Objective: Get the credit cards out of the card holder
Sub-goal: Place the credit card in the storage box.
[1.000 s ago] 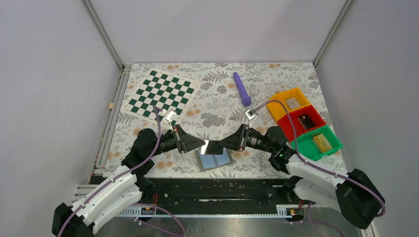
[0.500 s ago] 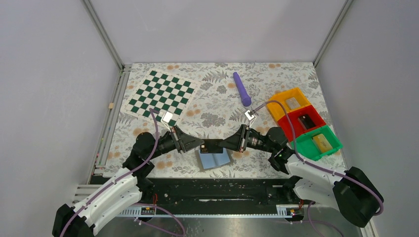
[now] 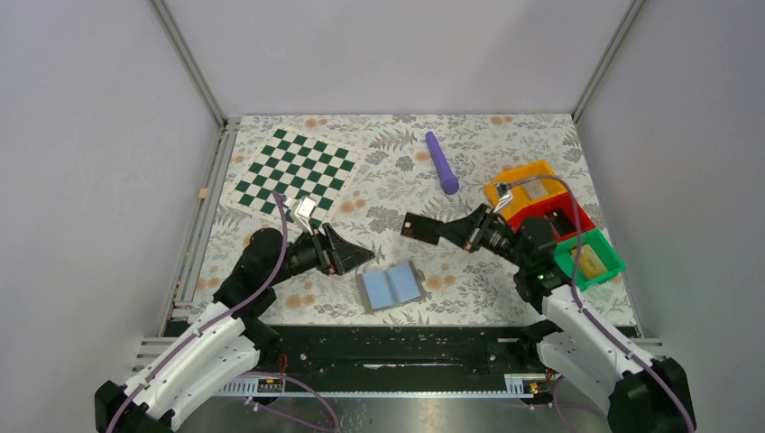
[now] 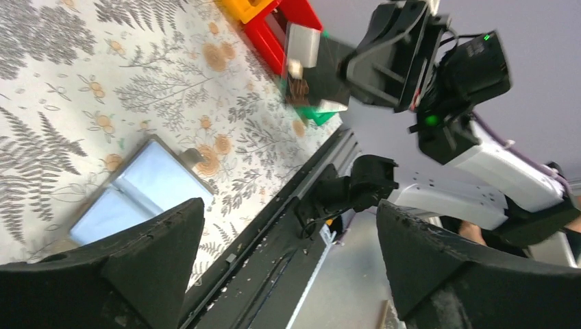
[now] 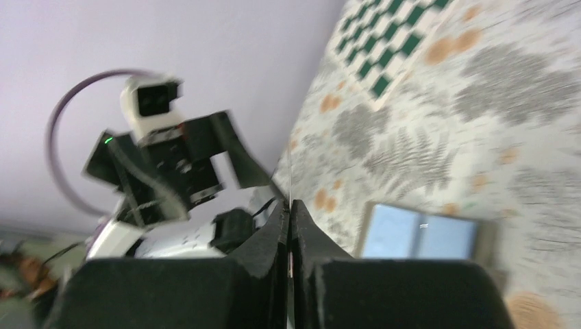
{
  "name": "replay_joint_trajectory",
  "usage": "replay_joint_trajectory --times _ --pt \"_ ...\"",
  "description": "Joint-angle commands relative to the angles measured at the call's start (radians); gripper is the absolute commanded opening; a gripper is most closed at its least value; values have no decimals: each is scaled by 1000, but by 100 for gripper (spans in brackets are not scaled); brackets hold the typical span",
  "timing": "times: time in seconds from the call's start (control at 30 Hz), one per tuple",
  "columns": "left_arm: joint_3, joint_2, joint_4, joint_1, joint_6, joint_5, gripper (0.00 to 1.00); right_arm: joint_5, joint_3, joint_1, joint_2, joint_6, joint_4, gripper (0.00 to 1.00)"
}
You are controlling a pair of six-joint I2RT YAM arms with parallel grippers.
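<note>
Card holder (image 3: 391, 287): small grey two-leaf wallet, lying open with light blue faces up, lower centre of the top view; whether any cards sit inside cannot be told.
Left gripper (image 3: 361, 257): just up-left of it, fingers spread wide on nothing, seemingly ready for another pull.
Right gripper (image 3: 448, 233): centre-right, fingers pinched onto one edge of a thin near-black credit card (image 3: 414, 225), likely to carry it aside.
Hard to see: right wrist view is smeared; the card shows edge-on only.

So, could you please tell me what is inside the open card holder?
The card holder shows only two light blue inner faces, no card on them; anything tucked inside pockets is hidden.
</note>
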Motion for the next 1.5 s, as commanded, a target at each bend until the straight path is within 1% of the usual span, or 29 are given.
replay_joint_trajectory --times 0.0,0.07,0.17,0.33,0.4,0.47,0.57,0.63,0.83,1.0,1.3,1.47 --pt "149 -5 -258 6 210 -91 99 36 194 -163 -49 -183 -403 0" --pt "193 3 -349 5 266 -125 99 51 256 -254 -39 -239 -519 0" --pt "231 1 -425 5 338 -168 99 85 324 -359 -25 -308 -643 0" --pt "279 -2 -548 5 430 -327 99 283 452 -519 35 -478 -884 0" --pt "299 3 -585 5 462 -373 99 336 491 -578 64 -534 -938 0" --pt "319 16 -616 6 482 -413 99 349 522 -640 93 -564 -972 0" --pt "322 26 -620 6 482 -398 99 378 563 -707 124 -584 -1026 0" --pt "311 26 -605 5 473 -366 99 406 577 -753 150 -599 -1038 0" --pt "301 15 -590 5 473 -314 99 339 587 -895 302 -616 -1030 0" --pt "344 46 -622 5 522 -321 99 262 551 -990 375 -574 -937 0" --pt "339 42 -620 5 535 -338 99 187 555 -1028 507 -501 -825 0" --pt "345 40 -621 6 537 -360 99 167 583 -1032 572 -510 -815 0"
